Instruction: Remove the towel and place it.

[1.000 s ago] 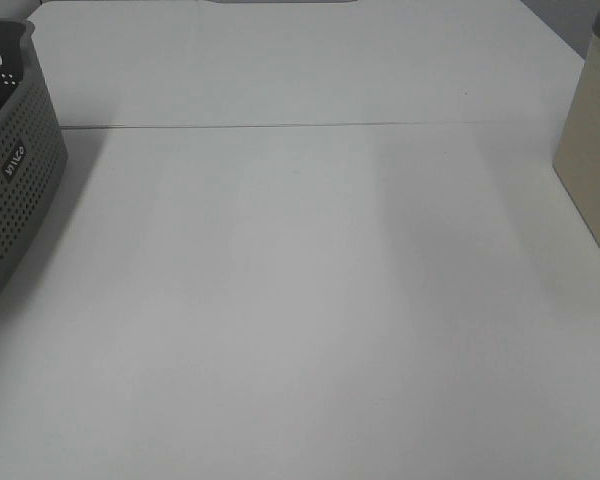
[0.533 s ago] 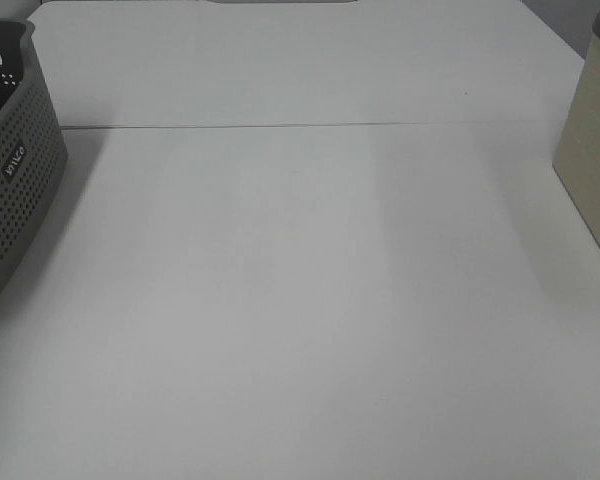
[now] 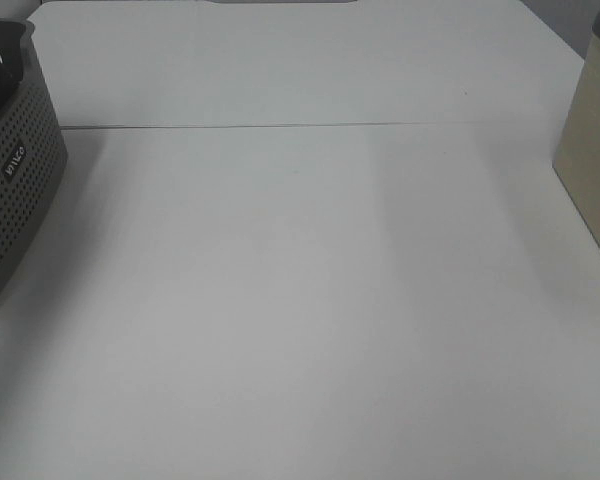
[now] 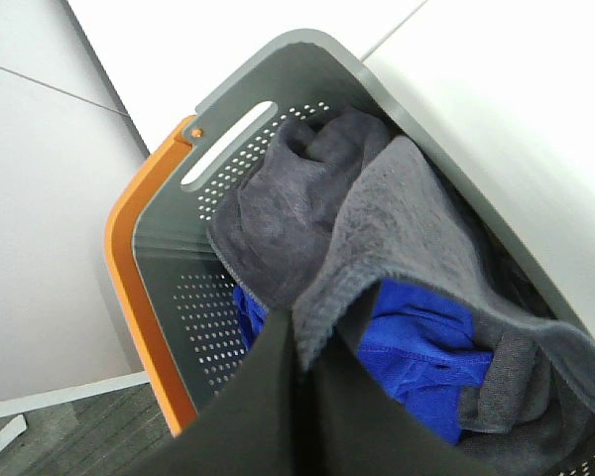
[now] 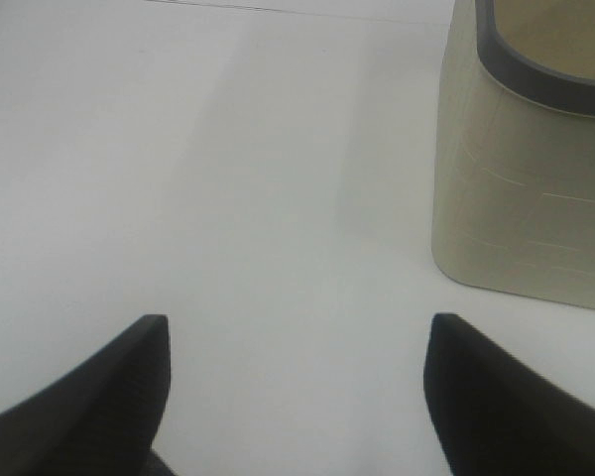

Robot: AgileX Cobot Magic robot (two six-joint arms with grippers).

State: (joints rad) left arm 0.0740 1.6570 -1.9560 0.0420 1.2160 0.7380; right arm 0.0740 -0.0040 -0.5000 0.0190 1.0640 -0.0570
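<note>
The white bench (image 3: 310,300) has 1 seam across its far part. The right end effector (image 5: 296,357) hangs wide apart over it, holding nothing, near a beige bin (image 3: 592,170). At the bench's left edge is a perforated grey basket (image 3: 20,190). Inside it the towel (image 4: 397,218) lies over a blue cloth (image 4: 416,347), its hem pinched by the left end effector (image 4: 302,342).

1. This looks like a robot test room, not a home: a bare white table (image 3: 300,300) with a seam fills the high view.
2. The only props are a grey perforated basket (image 3: 20,190) holding a towel (image 4: 397,228), and a beige bin (image 3: 592,170).
</note>
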